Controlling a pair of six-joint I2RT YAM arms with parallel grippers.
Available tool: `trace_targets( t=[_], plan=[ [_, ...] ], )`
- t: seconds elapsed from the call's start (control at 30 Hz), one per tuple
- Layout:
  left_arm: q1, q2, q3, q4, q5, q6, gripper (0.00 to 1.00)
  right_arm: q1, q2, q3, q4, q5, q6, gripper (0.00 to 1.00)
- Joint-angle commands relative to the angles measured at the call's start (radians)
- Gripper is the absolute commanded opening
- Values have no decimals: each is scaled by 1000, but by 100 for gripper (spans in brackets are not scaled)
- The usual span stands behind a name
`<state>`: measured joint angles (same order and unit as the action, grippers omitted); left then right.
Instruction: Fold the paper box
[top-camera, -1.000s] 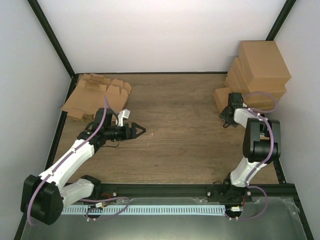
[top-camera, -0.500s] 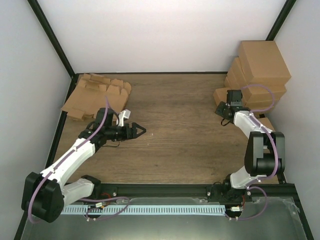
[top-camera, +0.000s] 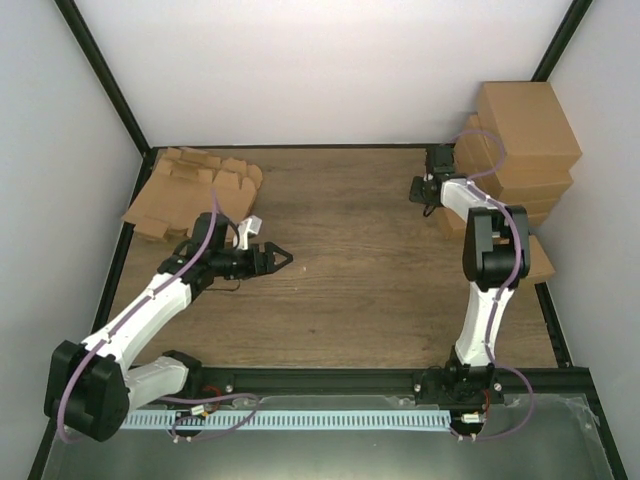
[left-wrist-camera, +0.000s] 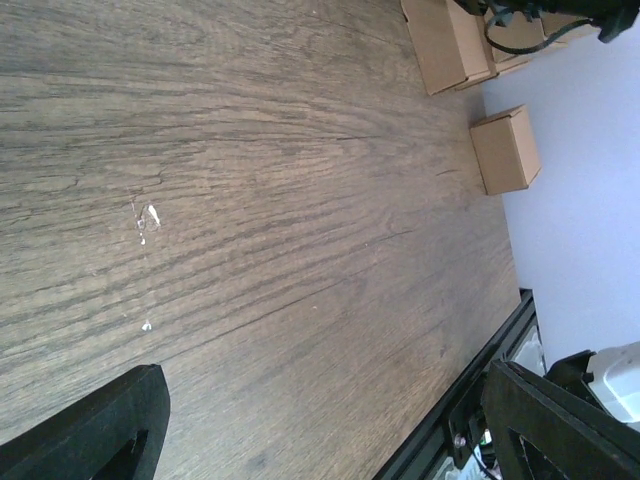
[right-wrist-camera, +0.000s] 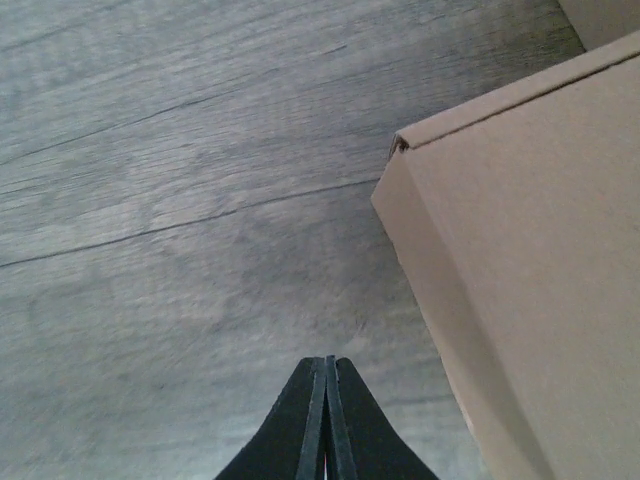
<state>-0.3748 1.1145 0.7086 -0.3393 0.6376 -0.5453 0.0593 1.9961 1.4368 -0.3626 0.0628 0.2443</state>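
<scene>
your left gripper (top-camera: 283, 260) hovers over the table (top-camera: 350, 300) with its jaws spread wide and nothing between them. your right gripper (right-wrist-camera: 325, 365) has its jaws pressed together, empty, just beside a folded box (right-wrist-camera: 520, 280) at the far right. the flat box blanks (top-camera: 190, 185) lie in the far left corner, well apart from both grippers.

Both arms share one build: white links joined by black joints. The left arm (top-camera: 150, 300) has a bulky black shoulder block (top-camera: 85, 395) and a small white bracket (top-camera: 247, 228) near the wrist. The right arm (top-camera: 480, 325) has a large black elbow housing (top-camera: 492, 255). A lilac cable (top-camera: 205, 235) runs along each arm in loose loops. The left gripper (top-camera: 272, 258) is black, with broad, matte, angular fingers (left-wrist-camera: 100, 430). The right gripper (right-wrist-camera: 326, 365) is black too, tapering to a thin point.
</scene>
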Motion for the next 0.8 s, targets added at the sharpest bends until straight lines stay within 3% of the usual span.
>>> trace_targets(
  t=[0.0, 0.4, 0.77],
  plan=[
    [0, 26, 33, -5, -7, 7, 89, 5, 95, 126, -66, 89, -29, 1],
    [0, 126, 76, 25, -10, -7, 89, 5, 302, 370, -143, 390, 103, 1],
    [-1, 169, 111, 20, -25, -18, 89, 4, 391, 505, -213, 461, 150, 1]
  ],
)
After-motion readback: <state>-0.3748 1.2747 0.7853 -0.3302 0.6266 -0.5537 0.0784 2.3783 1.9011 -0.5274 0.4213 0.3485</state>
